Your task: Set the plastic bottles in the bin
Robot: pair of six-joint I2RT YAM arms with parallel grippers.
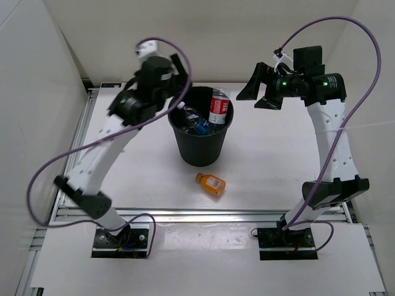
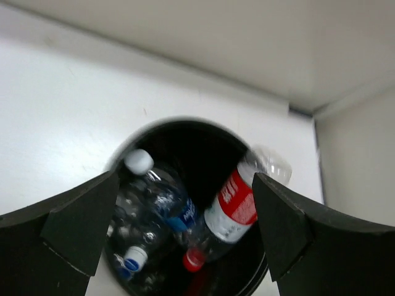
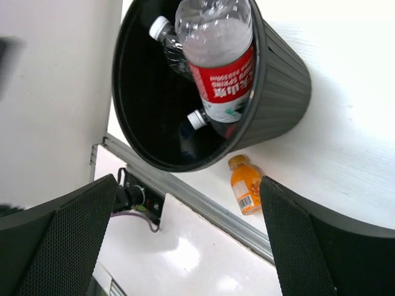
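The black bin (image 1: 199, 148) stands mid-table. Inside it a red-label bottle (image 1: 219, 108) leans upside down against the right rim, beside a blue-label bottle (image 1: 199, 123). The orange bottle (image 1: 211, 184) lies on the table in front of the bin. My left gripper (image 1: 179, 80) hovers open and empty over the bin's left rim. Its wrist view looks into the bin (image 2: 197, 145) at the red-label bottle (image 2: 231, 203), the blue-label bottle (image 2: 170, 203) and a third clear bottle (image 2: 133, 262). My right gripper (image 1: 259, 92) is open and empty, raised right of the bin.
The right wrist view shows the bin (image 3: 284, 92), the red-label bottle (image 3: 219, 68) and the orange bottle (image 3: 245, 185) near the aluminium rail (image 3: 203, 200) at the table's front edge. White walls enclose the table on the left, back and right.
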